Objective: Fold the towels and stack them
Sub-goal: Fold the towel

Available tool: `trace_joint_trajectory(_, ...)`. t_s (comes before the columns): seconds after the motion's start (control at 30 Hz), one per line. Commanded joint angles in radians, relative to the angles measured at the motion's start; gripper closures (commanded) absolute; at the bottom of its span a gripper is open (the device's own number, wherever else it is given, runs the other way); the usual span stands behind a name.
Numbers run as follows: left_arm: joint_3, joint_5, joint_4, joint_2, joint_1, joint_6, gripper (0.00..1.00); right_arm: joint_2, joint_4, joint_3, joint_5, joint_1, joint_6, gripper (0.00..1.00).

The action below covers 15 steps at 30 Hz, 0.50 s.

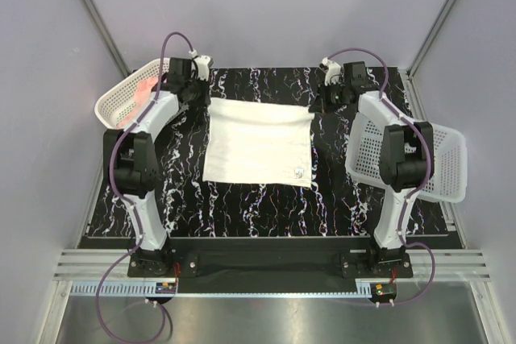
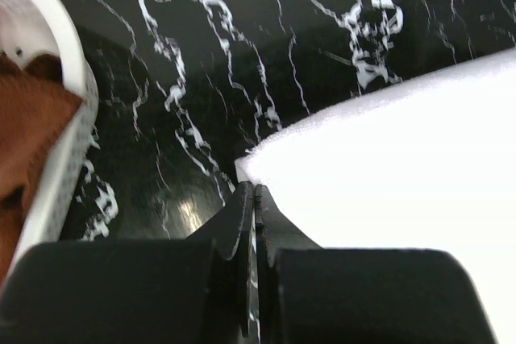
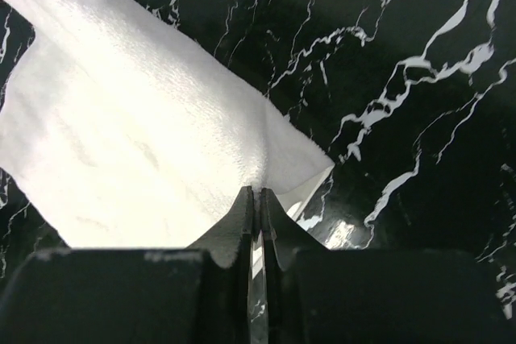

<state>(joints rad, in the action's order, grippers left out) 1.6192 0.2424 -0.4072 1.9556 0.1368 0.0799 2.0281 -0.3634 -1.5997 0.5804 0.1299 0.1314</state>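
Observation:
A cream-white towel (image 1: 258, 142) lies partly on the black marble table (image 1: 242, 211), its far edge held up in the air by both grippers. My left gripper (image 1: 207, 99) is at its far left corner, and in the left wrist view the left gripper (image 2: 254, 188) has its jaws pressed together on the tip of the towel (image 2: 403, 159). My right gripper (image 1: 315, 105) is at the far right corner. The right wrist view shows the right gripper (image 3: 255, 192) shut on the towel (image 3: 137, 142), whose corner is lifted and folds up around the tips. A rust-brown towel (image 2: 32, 134) lies in the left basket.
A white lattice basket (image 1: 113, 106) sits tilted at the far left with reddish cloth (image 1: 145, 89) inside; its rim (image 2: 64, 62) is close to my left gripper. Another white lattice basket (image 1: 447, 167) stands at the right, beside the right arm.

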Motion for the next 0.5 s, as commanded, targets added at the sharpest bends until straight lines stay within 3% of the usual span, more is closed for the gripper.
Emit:
trace_joint_trajectory(0.0,-0.1,0.023,0.044,-0.118,0.0,-0.041,1.0,-0.094,-0.002,0.055,0.035,0.0,-0.074,1.0)
trace_joint_trajectory(0.2,-0.237,0.067,0.002,-0.234,-0.002,-0.057,1.0,-0.242,0.069,0.276,0.05,0.019,-0.177,1.0)
trace_joint_trajectory(0.47,-0.436,0.083,-0.018,-0.4,0.001,-0.112,1.0,-0.403,0.0,0.463,-0.021,0.063,-0.237,1.0)
